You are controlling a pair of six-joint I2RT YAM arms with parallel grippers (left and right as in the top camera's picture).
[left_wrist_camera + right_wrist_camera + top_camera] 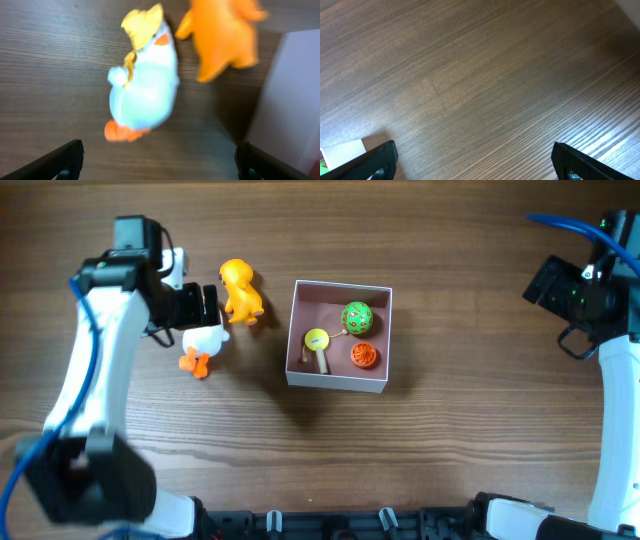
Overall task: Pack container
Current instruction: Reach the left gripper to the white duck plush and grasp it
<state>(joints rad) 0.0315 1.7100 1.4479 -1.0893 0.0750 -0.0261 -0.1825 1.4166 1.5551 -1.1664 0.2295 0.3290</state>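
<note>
- Left gripper [159, 155] has its two black fingers spread wide and holds nothing. I judge it is opened this much so it can come around the next toy.
- Just ahead of these fingers, between their two lines, a white toy duck with a yellow cap and orange feet [145, 85] lies on its side. No finger touches it, as far as the blurred wrist view shows.
- Ahead and a little to this gripper's right stands an orange toy animal [225, 35], close beside the duck. Its top is cut off by the frame, and I cannot tell which animal it is.
- Farther to the right of the gripper sits the square shallow container with thin white walls and a dusty-pink inside [338, 383]. It rests open side up on the brown wooden table [480, 75], probably so toys can be dropped in from above.
- Inside it lie a green dotted ball [357, 317], a small orange ball [364, 355] and a yellow-headed wooden piece [317, 342], which is too small to name.
- Right gripper [473, 152] is well apart from the container, wide open and empty, with only bare wood between its fingers. It seems parked to leave room.
</note>
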